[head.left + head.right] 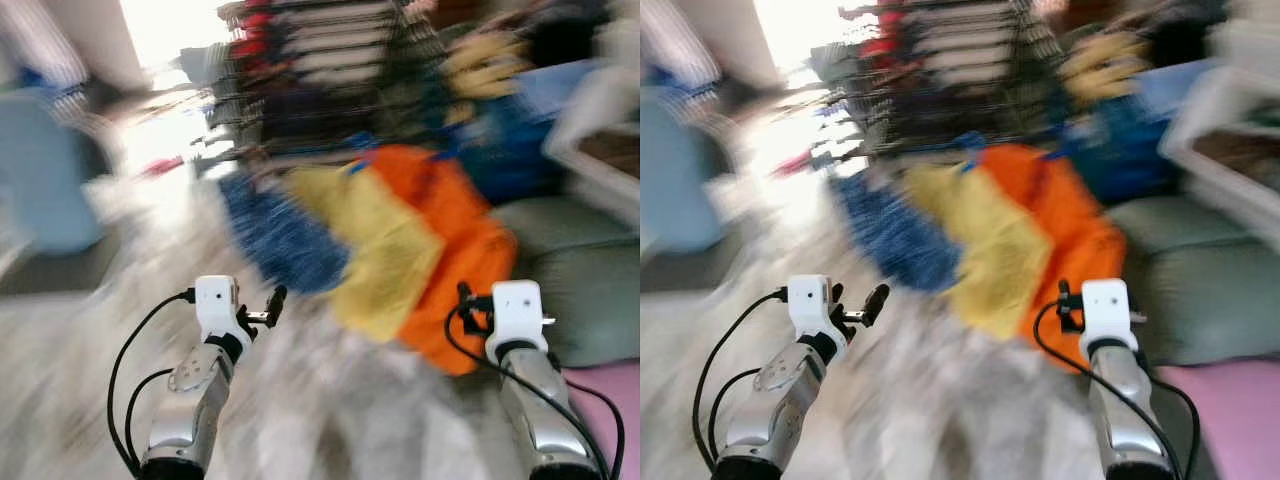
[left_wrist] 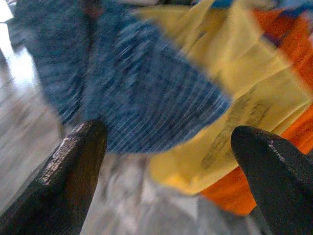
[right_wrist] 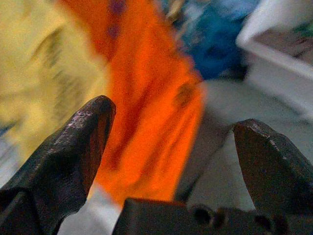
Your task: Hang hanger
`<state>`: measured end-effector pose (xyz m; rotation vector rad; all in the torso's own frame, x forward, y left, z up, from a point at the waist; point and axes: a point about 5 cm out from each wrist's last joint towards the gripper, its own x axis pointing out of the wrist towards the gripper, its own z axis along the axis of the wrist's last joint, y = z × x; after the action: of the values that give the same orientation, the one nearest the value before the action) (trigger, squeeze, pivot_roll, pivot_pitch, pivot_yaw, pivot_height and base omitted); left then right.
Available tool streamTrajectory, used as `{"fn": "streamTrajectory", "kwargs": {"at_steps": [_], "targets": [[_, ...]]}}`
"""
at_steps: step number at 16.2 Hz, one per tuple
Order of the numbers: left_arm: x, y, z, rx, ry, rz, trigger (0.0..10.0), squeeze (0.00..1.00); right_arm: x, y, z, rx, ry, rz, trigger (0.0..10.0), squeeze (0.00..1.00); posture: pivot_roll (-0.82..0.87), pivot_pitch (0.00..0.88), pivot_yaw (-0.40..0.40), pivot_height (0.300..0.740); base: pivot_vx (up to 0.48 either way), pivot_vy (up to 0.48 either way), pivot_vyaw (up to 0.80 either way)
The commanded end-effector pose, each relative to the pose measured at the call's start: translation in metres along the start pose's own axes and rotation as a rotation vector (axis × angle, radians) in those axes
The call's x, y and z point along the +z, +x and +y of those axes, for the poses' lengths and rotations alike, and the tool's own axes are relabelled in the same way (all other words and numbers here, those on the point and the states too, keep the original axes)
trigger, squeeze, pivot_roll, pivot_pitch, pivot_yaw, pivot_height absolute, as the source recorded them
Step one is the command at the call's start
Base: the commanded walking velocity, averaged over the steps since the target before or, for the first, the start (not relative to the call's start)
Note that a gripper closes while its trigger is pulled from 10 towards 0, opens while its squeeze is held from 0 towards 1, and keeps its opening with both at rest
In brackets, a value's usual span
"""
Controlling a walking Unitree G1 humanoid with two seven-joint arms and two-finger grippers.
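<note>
- Head views: heavily blurred throughout.
- Blue striped garment (image 1: 275,235): seen hanging at 11 o'clock of centre, overlapping the yellow garment (image 1: 385,250).
- Orange garment (image 1: 460,240): seen hanging just behind the yellow one, at 2 o'clock.
- Hanger: none can be made out; what the garments hang from is too blurred to tell.
- White container (image 3: 281,58): noted at 2 o'clock in the right wrist view; contents cannot be told.
- Green cushioned seat (image 1: 575,270): recorded at 3 o'clock.
- Left gripper (image 2: 166,176): raised before the blue and yellow garments, fingers spread wide, nothing held.
- Right gripper (image 3: 176,161): raised before the orange garment, fingers spread wide, nothing held.
</note>
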<state>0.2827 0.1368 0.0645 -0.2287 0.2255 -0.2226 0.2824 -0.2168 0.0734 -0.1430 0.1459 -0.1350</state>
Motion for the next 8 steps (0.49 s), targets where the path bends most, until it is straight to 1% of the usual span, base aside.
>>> {"fn": "streamTrajectory", "kwargs": {"at_steps": [1,4,6,8], "targets": [[0.0031,-0.0033,0.0106,0.027,0.013,0.000,10.0,0.00,0.0029,-0.0002,0.0095,0.024,0.013,-0.010,10.0,0.00,-0.20,0.000,0.072,0.740,0.300,0.000,-0.58],[0.0016,-0.0028,0.0103,0.027,0.012,0.013,10.0,0.00,0.0030,-0.0024,0.0084,0.026,-0.001,-0.012,10.0,0.00,-0.20,0.000,0.071,0.740,0.308,0.000,0.00],[0.0020,-0.0024,0.0103,0.031,0.015,0.018,10.0,0.00,0.0029,-0.0031,0.0083,0.035,-0.004,-0.009,10.0,0.00,-0.21,0.000,0.071,0.740,0.373,0.242,0.00],[0.0036,-0.0016,0.0094,0.028,0.016,0.017,10.0,0.00,0.0026,-0.0033,0.0087,0.046,-0.009,-0.003,10.0,0.00,-0.20,0.000,0.075,0.740,0.356,0.322,0.00]]}}
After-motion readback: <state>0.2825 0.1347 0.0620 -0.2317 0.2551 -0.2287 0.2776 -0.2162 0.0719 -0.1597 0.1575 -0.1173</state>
